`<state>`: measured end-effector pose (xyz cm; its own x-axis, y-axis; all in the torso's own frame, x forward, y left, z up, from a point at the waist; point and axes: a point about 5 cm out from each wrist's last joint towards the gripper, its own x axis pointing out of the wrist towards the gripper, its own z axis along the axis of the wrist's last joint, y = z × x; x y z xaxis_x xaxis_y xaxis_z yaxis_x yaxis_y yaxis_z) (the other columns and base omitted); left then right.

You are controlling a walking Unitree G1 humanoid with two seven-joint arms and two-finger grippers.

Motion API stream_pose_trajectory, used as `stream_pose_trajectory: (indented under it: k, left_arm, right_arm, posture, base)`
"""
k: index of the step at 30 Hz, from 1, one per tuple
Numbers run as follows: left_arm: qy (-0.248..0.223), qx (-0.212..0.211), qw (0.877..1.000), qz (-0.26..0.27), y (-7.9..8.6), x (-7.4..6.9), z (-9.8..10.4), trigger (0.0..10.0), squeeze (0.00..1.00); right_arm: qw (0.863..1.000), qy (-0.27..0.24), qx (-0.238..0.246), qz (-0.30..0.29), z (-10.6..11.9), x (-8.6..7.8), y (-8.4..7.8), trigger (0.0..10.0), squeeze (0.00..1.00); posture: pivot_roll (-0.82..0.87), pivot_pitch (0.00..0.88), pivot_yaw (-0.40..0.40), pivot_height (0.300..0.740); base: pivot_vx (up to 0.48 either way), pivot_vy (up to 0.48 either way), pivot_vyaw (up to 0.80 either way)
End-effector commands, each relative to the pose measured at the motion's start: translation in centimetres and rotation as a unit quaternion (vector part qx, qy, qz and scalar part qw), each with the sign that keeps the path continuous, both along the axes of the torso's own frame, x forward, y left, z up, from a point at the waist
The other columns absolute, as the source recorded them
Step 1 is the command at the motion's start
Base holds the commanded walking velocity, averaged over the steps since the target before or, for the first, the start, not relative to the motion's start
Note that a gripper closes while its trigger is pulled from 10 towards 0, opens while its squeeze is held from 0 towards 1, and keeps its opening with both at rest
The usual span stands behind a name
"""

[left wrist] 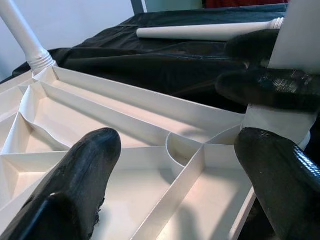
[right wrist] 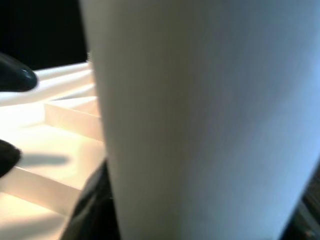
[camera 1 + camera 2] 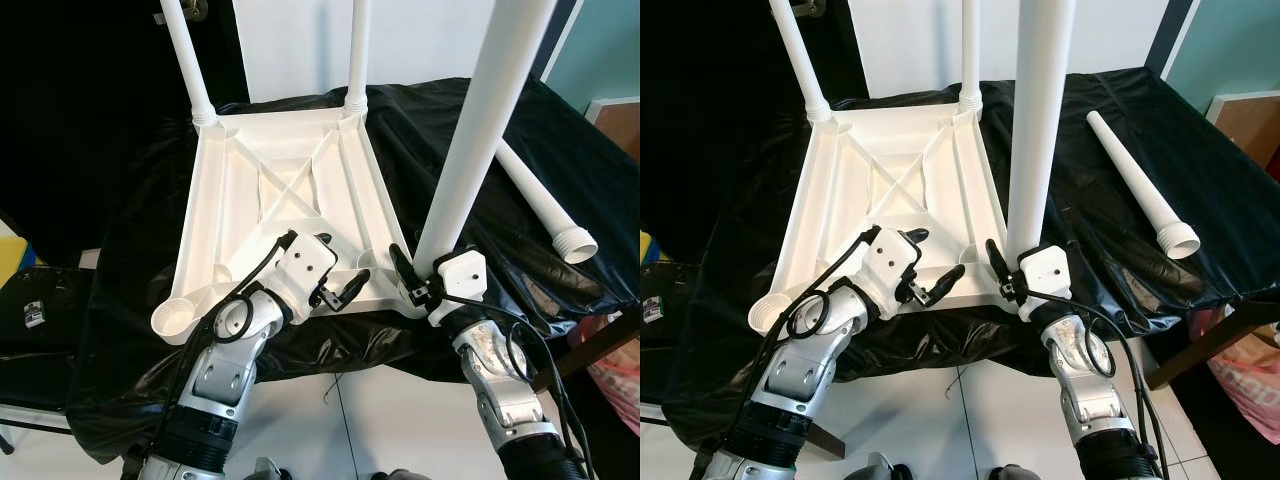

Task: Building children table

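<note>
**Third leg upright in the near corner socket**

The upturned tabletop (image 3: 280,200) lay mid-frame on black sheeting. The right gripper (image 3: 412,278) clasped the near leg (image 3: 480,130) at its base, long axis vertical. The left gripper (image 3: 345,292) hung spread just beside it. The loose leg (image 3: 545,205) lay at right, nearer the right arm

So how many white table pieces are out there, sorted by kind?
Upside-down tabletop: 1
Legs standing in its corner sockets: 3, two far ones and the near one in the right hand
Loose leg lying on the black sheet: 1
Total: 5
</note>
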<state>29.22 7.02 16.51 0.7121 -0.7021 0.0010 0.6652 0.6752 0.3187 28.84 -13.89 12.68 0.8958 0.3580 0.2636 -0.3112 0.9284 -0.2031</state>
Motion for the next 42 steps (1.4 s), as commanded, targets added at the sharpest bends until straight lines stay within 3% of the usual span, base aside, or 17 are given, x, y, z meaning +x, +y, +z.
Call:
stream_pose_trajectory:
  k: [1,19,31,42]
  left_arm:
    - [-0.016,-0.003,0.999,0.029,0.1,0.2,0.4,10.0,0.00]
    - [-0.021,-0.001,0.999,0.028,0.3,0.3,0.7,10.0,0.00]
    - [-0.021,-0.001,0.999,0.027,0.3,0.3,0.7,10.0,0.00]
    - [-0.021,-0.002,0.999,0.028,0.3,0.2,0.7,10.0,0.00]
  right_arm:
    - [0.999,0.050,0.003,-0.012,-2.2,-0.2,-0.3,10.0,0.00]
    - [0.995,0.084,0.047,-0.019,-3.3,0.4,-0.1,10.0,0.00]
    - [0.985,0.157,0.037,-0.058,-4.3,1.4,-0.4,10.0,0.00]
    - [0.974,0.209,0.062,-0.067,-4.9,1.5,-0.3,10.0,0.00]
  posture:
    - [-0.03,0.078,0.019,0.740]
    - [-0.02,0.083,0.029,0.740]
    - [-0.02,0.087,0.030,0.740]
    - [-0.02,0.092,0.028,0.740]
  base:
    - [0.000,0.000,0.00]
    - [0.000,0.000,0.00]
    - [0.000,0.000,0.00]
    - [0.000,0.000,0.00]
